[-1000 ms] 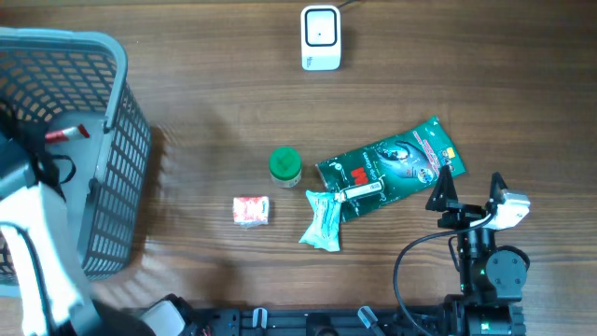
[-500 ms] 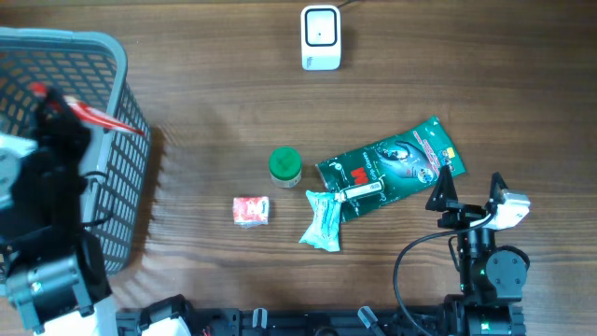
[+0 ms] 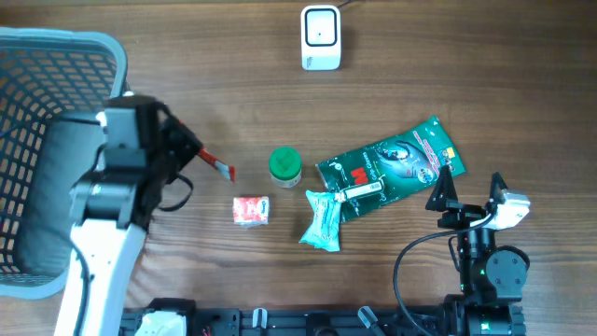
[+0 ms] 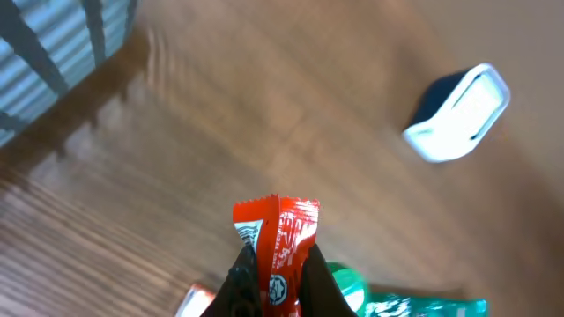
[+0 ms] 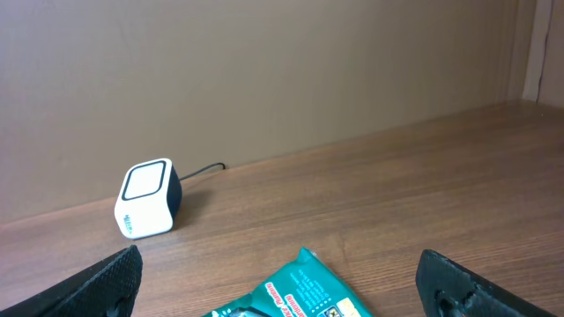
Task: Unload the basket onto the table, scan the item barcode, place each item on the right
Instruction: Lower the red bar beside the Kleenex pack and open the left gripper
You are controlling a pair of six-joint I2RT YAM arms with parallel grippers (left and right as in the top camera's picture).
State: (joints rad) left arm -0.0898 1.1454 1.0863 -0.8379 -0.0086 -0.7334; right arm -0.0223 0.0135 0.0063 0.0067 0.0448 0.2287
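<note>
Carry red sachet (image 3: 216,165), pinched in left gripper (image 3: 191,154) over table between basket (image 3: 119,70) and green-lidded jar (image 3: 284,166), to table by pink-and-white packet; right gripper (image 3: 471,189) spread, idle.

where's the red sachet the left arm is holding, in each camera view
Overhead: the thin red foil sachet sits left of centre, sticking out from the left gripper.
Left wrist: bottom centre, pinched upright between the black fingers.
Right wrist: not in it.
Shared landmark: the white box-shaped scanner, at top centre overhead, upper right in the left wrist view, and left in the right wrist view.
</note>
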